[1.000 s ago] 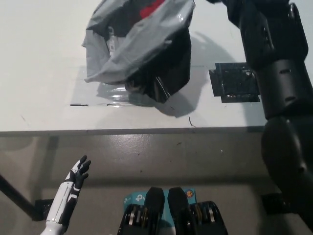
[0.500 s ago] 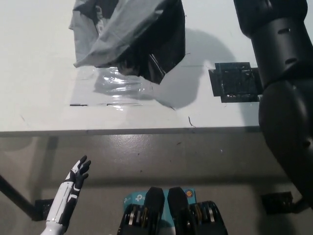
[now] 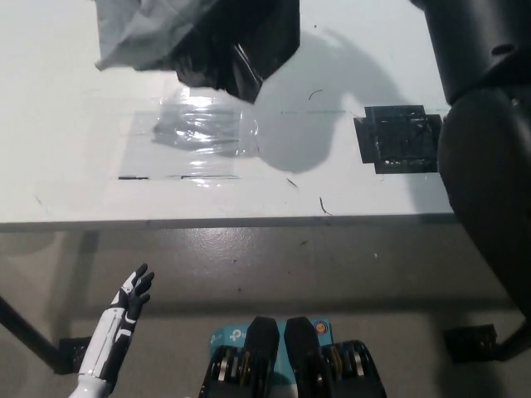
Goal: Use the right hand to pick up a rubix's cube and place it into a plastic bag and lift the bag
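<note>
The right hand itself is out of view past the top edge; only the black right arm (image 3: 485, 141) shows, running up the right side of the picture, so whether its fingers are clamped on anything cannot be told. The plastic bag (image 3: 203, 37), grey outside and black in its folds, is cut off by the top edge, and only its lower part hangs in view above the white counter (image 3: 75, 116). Its lowest black corner is clear of the surface, and it casts a broad shadow to the right. The Rubik's cube cannot be seen anywhere; if it sits inside the bag, the plastic hides it. Beneath the bag a clear taped sheet (image 3: 195, 141) lies flat on the counter, glinting and hard to outline. A dark square patch (image 3: 400, 139) lies on the counter to the right, its far edge covered by the arm.

Compared with half a second ago, the bag is higher and further left in the picture, with less of it showing, and more of the clear sheet is uncovered; a second ago the bag reached down to the sheet. The arm has also risen. The white left hand (image 3: 133, 292) rests low at the lower left, below the counter edge, fingers spread and holding nothing, unchanged
</note>
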`<act>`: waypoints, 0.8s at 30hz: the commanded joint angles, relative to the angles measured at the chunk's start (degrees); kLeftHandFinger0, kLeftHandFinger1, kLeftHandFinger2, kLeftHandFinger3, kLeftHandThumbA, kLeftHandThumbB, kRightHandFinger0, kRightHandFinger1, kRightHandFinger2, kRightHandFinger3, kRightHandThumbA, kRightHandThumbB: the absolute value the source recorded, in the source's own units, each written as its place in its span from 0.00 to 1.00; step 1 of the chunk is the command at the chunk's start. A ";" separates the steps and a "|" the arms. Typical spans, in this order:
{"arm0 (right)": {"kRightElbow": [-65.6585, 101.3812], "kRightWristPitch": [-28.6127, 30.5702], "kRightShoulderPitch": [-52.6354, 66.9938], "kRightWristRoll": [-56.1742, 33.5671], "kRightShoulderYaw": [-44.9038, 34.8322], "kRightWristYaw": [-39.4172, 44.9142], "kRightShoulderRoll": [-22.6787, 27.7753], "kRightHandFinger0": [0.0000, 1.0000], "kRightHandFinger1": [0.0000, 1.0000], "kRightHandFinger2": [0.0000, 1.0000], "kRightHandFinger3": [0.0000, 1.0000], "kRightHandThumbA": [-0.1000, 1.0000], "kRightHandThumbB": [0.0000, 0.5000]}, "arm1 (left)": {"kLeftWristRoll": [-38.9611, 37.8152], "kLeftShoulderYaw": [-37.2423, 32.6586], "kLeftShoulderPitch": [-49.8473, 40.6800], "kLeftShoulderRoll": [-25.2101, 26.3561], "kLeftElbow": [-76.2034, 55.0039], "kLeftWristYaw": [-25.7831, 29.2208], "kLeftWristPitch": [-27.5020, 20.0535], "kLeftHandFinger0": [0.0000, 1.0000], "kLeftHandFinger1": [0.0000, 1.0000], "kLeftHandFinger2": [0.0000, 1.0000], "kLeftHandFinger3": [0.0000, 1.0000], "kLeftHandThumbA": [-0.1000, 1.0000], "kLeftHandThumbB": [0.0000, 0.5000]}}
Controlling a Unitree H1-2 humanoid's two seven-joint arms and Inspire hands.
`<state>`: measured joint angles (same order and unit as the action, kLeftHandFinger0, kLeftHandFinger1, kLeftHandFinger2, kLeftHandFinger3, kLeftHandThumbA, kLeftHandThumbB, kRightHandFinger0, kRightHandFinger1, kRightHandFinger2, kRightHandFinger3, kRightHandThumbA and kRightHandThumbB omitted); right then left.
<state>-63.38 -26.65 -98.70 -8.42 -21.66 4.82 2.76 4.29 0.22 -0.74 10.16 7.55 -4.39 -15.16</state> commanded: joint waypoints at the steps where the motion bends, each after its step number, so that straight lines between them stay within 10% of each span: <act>1: 2.91 5.72 -11.04 -4.66 -2.25 -3.39 2.32 0.00 0.23 0.74 1.00 0.00 0.29 | 0.74 -0.27 1.12 0.66 -2.94 -0.14 -0.05 1.00 1.00 1.00 1.00 1.00 0.60; 24: -8.74 14.45 -0.98 -3.91 -0.23 -6.03 2.73 0.00 0.25 0.78 1.00 0.00 0.24 | 1.65 -0.49 4.80 1.24 -2.74 -0.56 1.02 1.00 1.00 1.00 1.00 1.00 0.62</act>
<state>-71.87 -17.87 -97.24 -10.97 -22.35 -0.42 3.77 5.36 0.06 3.25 10.21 6.50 -4.41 -14.42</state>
